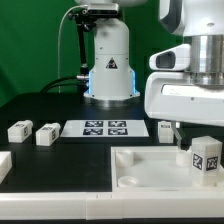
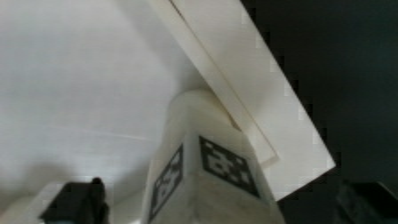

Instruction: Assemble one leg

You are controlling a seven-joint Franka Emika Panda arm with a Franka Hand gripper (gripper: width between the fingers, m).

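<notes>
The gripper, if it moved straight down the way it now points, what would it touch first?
Probably the leg standing on the tabletop: in the wrist view it lies directly ahead of the gripper, one finger beside it. Depth is unclear.

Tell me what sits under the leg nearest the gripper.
The leg stands upright on the white tabletop, near its corner. The wrist view shows tabletop surface around it; whether a socket lies beneath its base is hidden.

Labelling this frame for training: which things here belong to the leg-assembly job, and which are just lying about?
In the job:
- small white tagged plastic leg standing on the tabletop
- large white tray-like tabletop
- gripper

Lying about:
- three spare white tagged legs
- flat white marker board
</notes>
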